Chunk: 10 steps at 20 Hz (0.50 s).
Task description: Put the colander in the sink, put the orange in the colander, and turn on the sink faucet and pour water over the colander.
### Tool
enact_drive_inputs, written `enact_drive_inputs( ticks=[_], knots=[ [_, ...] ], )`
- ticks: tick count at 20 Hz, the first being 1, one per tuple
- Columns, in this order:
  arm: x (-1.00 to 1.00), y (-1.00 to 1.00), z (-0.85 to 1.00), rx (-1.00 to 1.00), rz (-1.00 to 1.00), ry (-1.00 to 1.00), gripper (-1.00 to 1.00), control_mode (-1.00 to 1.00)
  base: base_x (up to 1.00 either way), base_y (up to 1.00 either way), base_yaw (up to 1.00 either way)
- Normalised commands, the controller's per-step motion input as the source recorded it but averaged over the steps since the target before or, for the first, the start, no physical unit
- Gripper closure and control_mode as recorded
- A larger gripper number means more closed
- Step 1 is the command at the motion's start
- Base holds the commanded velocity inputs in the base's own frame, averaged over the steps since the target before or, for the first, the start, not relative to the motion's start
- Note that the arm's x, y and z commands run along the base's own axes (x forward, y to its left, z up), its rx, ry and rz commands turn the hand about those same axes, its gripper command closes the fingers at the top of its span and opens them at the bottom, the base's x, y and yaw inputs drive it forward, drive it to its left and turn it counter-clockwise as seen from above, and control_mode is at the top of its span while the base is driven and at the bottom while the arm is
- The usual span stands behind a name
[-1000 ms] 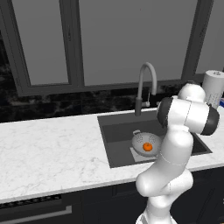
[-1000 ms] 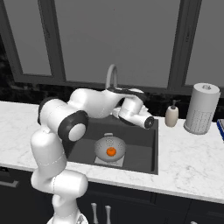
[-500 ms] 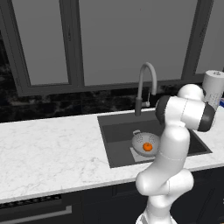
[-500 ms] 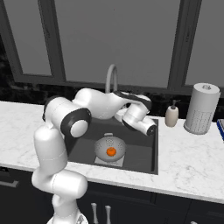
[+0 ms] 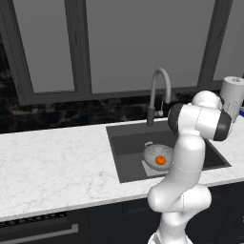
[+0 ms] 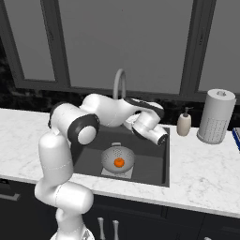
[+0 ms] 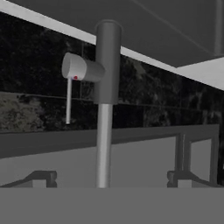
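Tool (image 7: 109, 186) is standing spread wide, holding nothing, apparently just short of the sink faucet (image 7: 106, 74). Orange (image 6: 119, 162) is sitting in the colander (image 6: 118, 158), which is resting in the sink (image 6: 152, 165).

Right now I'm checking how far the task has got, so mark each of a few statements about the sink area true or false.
1. The orange lies inside the colander. True.
2. The colander sits on the marble counter beside the sink. False: it sits in the sink.
3. Water runs from the sink faucet. False: no stream is visible.
4. The gripper is open and faces the faucet's stem and side lever. True.
5. The paper-towel roll lies tipped over in the basin. False: it stands upright on the counter.
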Motion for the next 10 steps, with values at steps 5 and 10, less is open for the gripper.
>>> enact_drive_inputs(
  ticks=[5, 10],
  knots=[
    [0.14, 0.09, 0.2, 0.0, 0.0, 0.0, -1.0, -1.0, 0.0, 0.0, 0.0],
    [0.15, 0.18, 0.0, 0.0, 0.0, 0.0, -1.0, -1.0, 0.0, 0.0, 0.0]
  ],
)
